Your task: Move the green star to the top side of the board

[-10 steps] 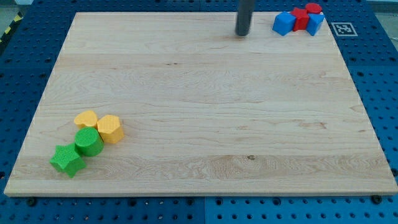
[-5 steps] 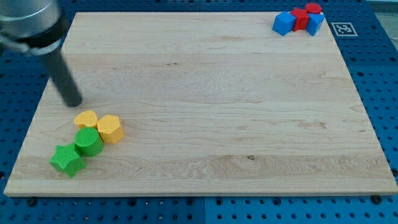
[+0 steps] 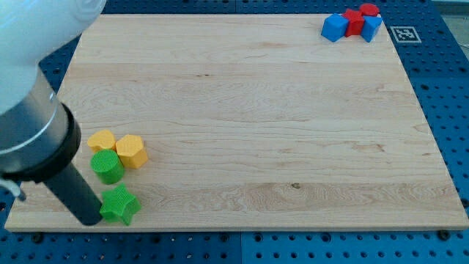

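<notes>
Main risk: my tip [image 3: 89,218] sits at the left side of the green star [image 3: 120,204], touching or nearly so, low in the lower left of the frame. A push from that side sends the star toward the view's right along the bottom edge, not toward the top. To go up I need to get under it, and there is little board [image 3: 256,110] left below the star, so the tip may run off the wood or clip the edge. Second risk: the green cylinder [image 3: 108,166] is just above the star, with the yellow hexagon block [image 3: 132,151] and the other yellow block [image 3: 102,140] just above that. A straight upward push would plough the star into all 3 and drag them along or make the star spin off sideways. Safer to shift it right first, then push up through the open wood. No pincer on this rig, only a plain rod, so nothing is open, clenched or grasping. The blue and red blocks [image 3: 352,23] in the upper right corner are well apart from all this.
</notes>
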